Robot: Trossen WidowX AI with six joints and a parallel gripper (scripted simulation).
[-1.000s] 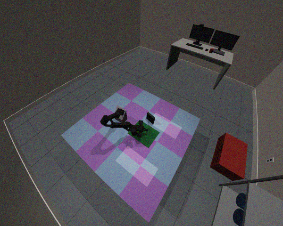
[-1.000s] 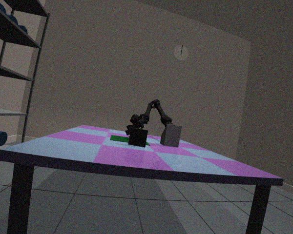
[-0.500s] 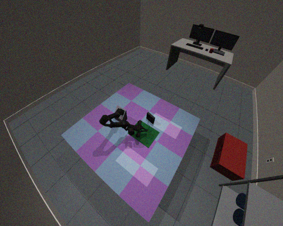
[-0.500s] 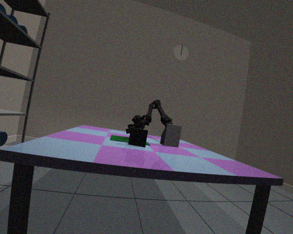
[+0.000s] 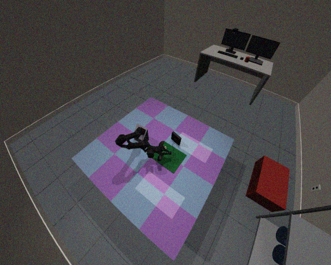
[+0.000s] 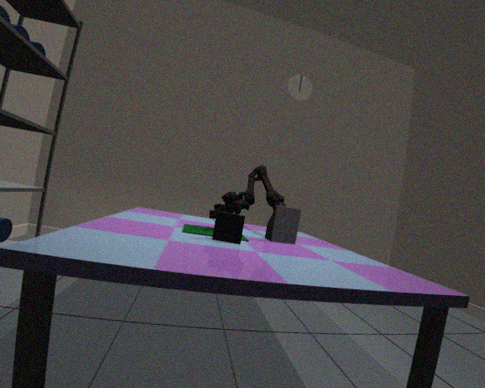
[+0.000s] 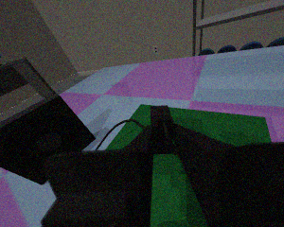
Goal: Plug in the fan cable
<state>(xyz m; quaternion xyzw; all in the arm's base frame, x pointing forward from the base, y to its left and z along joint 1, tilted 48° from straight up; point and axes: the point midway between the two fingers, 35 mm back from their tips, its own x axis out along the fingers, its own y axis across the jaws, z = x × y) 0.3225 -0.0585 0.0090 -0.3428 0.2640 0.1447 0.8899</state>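
Note:
My gripper is shut on the dark plug, which sticks out beyond the fingertips. The gripper is tilted well forward and holds the plug above the green board. A thin dark cable arches left from the plug area toward the black box-shaped fan. The fan stands on the table beside the board. The four-pin header cannot be made out; the fingers and the dark picture hide detail on the board.
The table has a pink and blue checkered top. A grey box stands near the arm's base. Pale rectangular patches lie on the tabletop in the top view. A desk, a red box and a shelf rack stand away from the table.

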